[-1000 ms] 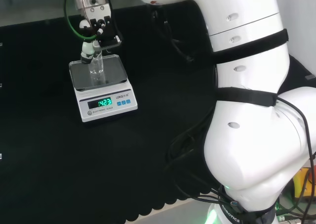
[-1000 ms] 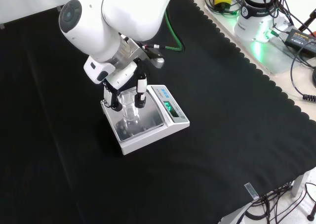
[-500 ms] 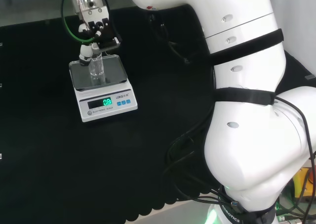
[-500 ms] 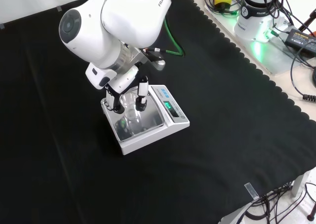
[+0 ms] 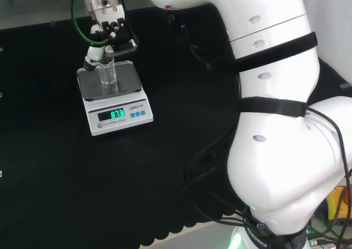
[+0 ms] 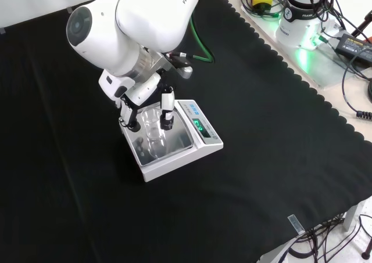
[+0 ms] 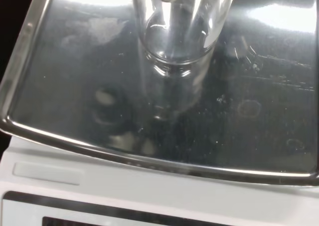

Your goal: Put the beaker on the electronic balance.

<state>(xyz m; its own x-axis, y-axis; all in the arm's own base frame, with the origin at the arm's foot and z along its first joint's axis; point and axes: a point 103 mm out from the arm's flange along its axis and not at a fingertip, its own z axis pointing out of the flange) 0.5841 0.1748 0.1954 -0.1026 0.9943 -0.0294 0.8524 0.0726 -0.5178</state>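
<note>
The clear glass beaker (image 6: 153,130) stands upright on the steel pan of the white electronic balance (image 6: 185,148). In the head view the beaker (image 5: 108,75) sits near the middle of the balance's (image 5: 116,115) pan. The black and white hand (image 6: 145,97) hangs just above it, with one fingertip (image 6: 167,121) on each side of the rim and a small gap showing. In the head view the hand (image 5: 104,32) is over the beaker's top. The wrist view looks down at the beaker's base (image 7: 177,41) resting on the pan (image 7: 75,111).
The balance stands on black cloth (image 6: 261,158). A green cable (image 6: 200,45) runs behind the hand. The arm's big white links (image 5: 275,122) fill the right of the head view. Cables and a power unit (image 6: 302,19) lie beyond the cloth's scalloped edge.
The hand has stayed at about the same height and its fingers have spread a little away from the beaker's rim. The beaker stays on the pan.
</note>
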